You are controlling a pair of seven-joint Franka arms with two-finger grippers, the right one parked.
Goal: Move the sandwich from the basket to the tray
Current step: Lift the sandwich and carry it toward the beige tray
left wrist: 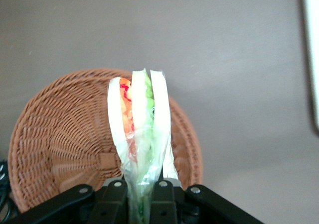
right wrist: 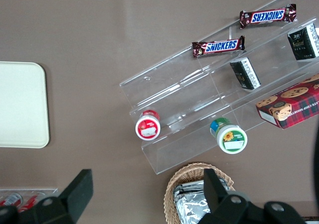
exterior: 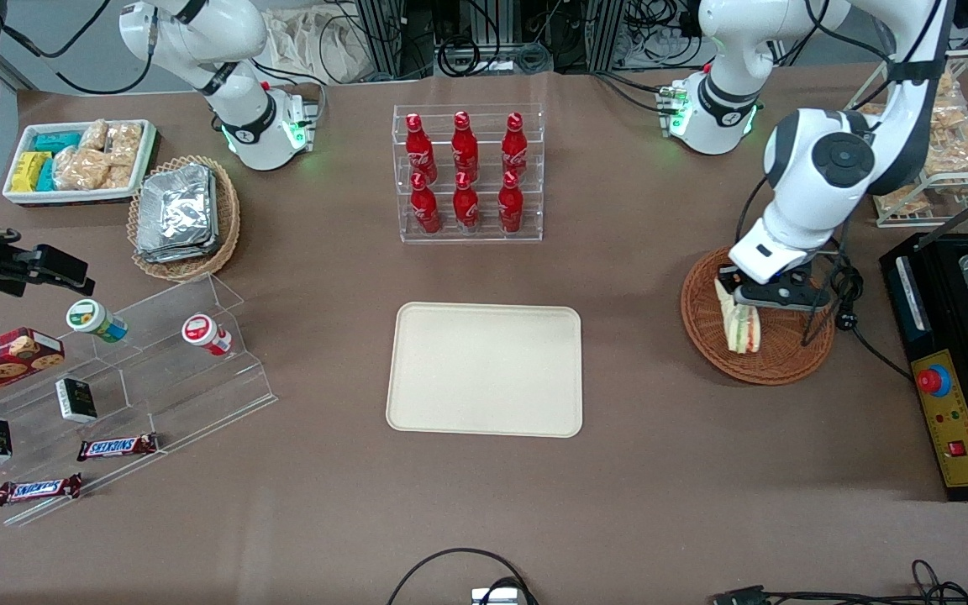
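My left gripper [exterior: 740, 296] hangs over the round reddish-brown wicker basket [exterior: 786, 357] at the working arm's end of the table, shut on the sandwich [exterior: 741, 322]. The wrapped wedge shows pale bread with orange, red and green layers. In the left wrist view the sandwich [left wrist: 140, 118] is pinched between the fingers [left wrist: 116, 199], held above the basket [left wrist: 65, 144]. The cream-beige tray [exterior: 486, 370] lies flat at the table's middle, with nothing on it; its rim [left wrist: 311, 59] shows at the wrist view's border.
A clear rack of red bottles [exterior: 467, 172] stands farther from the front camera than the tray. A black machine with a red button [exterior: 950, 395] sits beside the basket. A tan basket of foil packets [exterior: 181, 214], a white snack bin [exterior: 81, 160] and a clear stepped shelf [exterior: 123, 395] lie toward the parked arm's end.
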